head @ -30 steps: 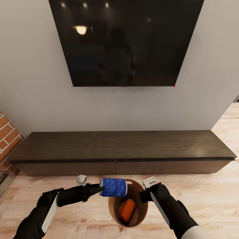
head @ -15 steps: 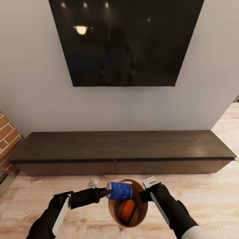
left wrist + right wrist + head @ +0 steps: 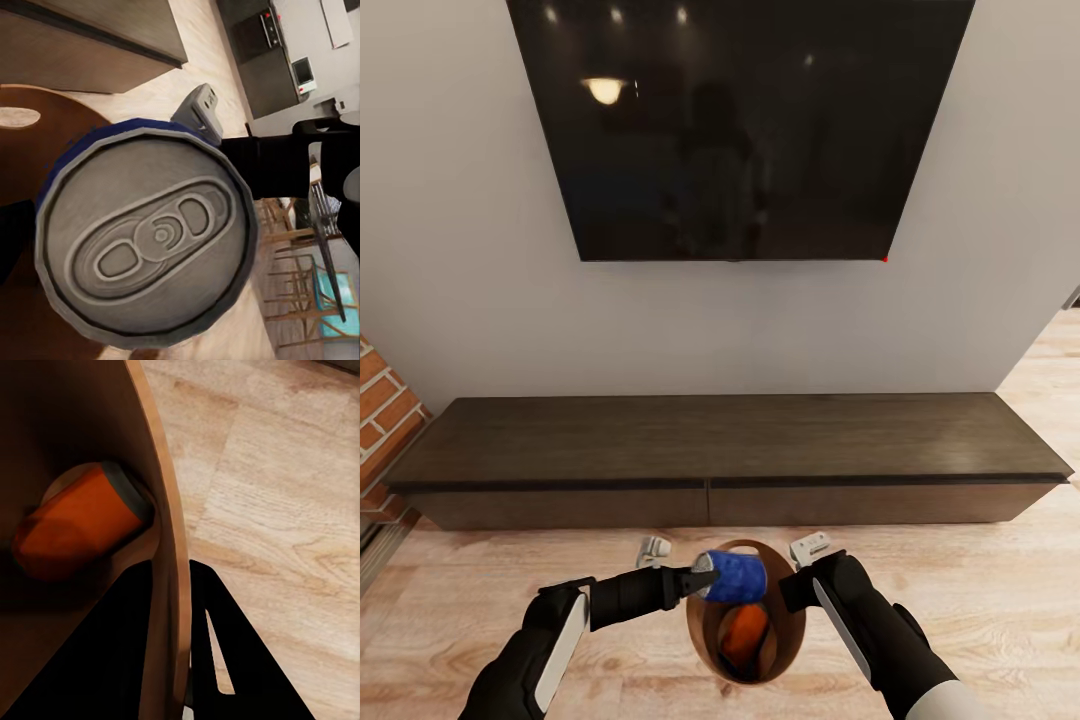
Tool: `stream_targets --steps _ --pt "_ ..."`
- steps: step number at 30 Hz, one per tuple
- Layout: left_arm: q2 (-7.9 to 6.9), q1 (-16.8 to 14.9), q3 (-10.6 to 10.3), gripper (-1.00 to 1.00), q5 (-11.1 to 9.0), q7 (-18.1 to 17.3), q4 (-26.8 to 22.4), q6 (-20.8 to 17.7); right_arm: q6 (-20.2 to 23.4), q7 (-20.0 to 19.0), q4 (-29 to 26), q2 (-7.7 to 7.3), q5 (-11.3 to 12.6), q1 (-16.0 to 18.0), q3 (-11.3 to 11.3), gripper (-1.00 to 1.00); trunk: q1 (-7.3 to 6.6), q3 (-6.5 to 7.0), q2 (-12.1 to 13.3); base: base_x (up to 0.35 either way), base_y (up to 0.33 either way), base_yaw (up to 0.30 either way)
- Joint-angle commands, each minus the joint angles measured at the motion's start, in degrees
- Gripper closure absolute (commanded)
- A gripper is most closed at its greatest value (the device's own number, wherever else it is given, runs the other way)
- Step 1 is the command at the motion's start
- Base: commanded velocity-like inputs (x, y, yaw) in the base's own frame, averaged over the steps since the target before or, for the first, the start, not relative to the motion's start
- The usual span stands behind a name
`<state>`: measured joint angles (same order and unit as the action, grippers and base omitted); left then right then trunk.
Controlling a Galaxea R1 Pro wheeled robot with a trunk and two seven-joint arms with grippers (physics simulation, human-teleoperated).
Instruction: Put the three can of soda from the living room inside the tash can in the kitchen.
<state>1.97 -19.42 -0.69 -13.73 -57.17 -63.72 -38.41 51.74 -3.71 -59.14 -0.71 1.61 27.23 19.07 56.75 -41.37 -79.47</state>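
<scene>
Our left tool (image 3: 700,581), arm stretched inward, gripped the small blue soda can (image 3: 732,577) sideways over the round brown-lined bin (image 3: 792,630); our right tool (image 3: 174,607) clamped its rim, an orange can (image 3: 75,534) lying inside.

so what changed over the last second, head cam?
The left gripper carried the blue can rightward, from beside the trash can's left rim to over its opening, can lying sideways and still gripped. The left arm followed it inward. Unchanged: the right gripper stays clamped on the bin's rim, an orange can lies inside, and the dark cabinet and TV sit in the same place, so the camera did not move.
</scene>
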Motion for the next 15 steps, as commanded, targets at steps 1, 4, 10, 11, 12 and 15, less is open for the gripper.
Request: stream_targets --steps 1,4,10,11,12,15 --pt "0.02 0.0 0.0 -1.00 0.0 0.3 0.0 0.0 0.0 -0.3 0.0 0.01 1.0 0.0 0.0 1.00 0.00 0.00 0.0 0.000 0.000 0.000" --pt "0.04 0.0 0.0 -1.00 0.0 0.7 0.0 0.0 0.0 -0.3 0.0 0.01 1.0 0.0 0.0 1.00 0.00 0.00 0.0 0.000 0.000 0.000" --pt "-0.42 0.0 0.4 -1.00 -0.2 -0.6 -0.1 -0.1 0.0 -0.4 0.0 0.01 1.1 0.0 0.0 1.00 0.00 0.00 0.0 0.000 0.000 0.000" --pt "-0.85 0.0 0.5 -1.00 -0.2 -1.6 0.0 -0.1 0.0 -0.4 0.0 0.01 1.1 0.0 0.0 1.00 0.00 0.00 0.0 0.000 0.000 0.000" --pt "-2.94 0.0 0.6 -1.00 -0.2 -5.1 0.0 -0.1 0.0 -0.4 0.0 0.01 1.1 0.0 0.0 1.00 0.00 0.00 0.0 0.000 0.000 0.000" --pt "-9.93 0.0 1.8 -1.00 -0.3 -19.7 2.4 0.0 0.0 -0.4 0.0 0.01 1.1 0.0 0.0 1.00 0.00 0.00 0.0 0.000 0.000 0.000"
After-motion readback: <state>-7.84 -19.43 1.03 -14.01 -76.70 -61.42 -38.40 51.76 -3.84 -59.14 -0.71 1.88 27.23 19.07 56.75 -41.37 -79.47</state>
